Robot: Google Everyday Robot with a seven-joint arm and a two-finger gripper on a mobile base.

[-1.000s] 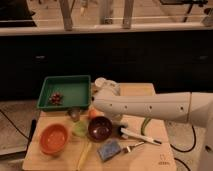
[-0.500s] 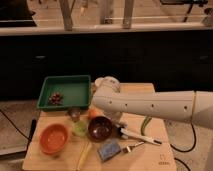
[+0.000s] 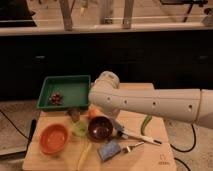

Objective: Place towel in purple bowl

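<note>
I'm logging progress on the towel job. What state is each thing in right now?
purple bowl: upright, no towel in it.
orange bowl: upright, empty.
green tray: flat, reddish cluster in its left corner.
blue pad: lying flat in front of the purple bowl.
gripper: raised, at the purple bowl's right side, partly hidden by the arm.

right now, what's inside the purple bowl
Nothing shows inside the purple bowl; the blue towel lies on the table in front of it. The arm is above and behind the bowl's back rim. The gripper is at the arm's end, at the bowl's right side.
</note>
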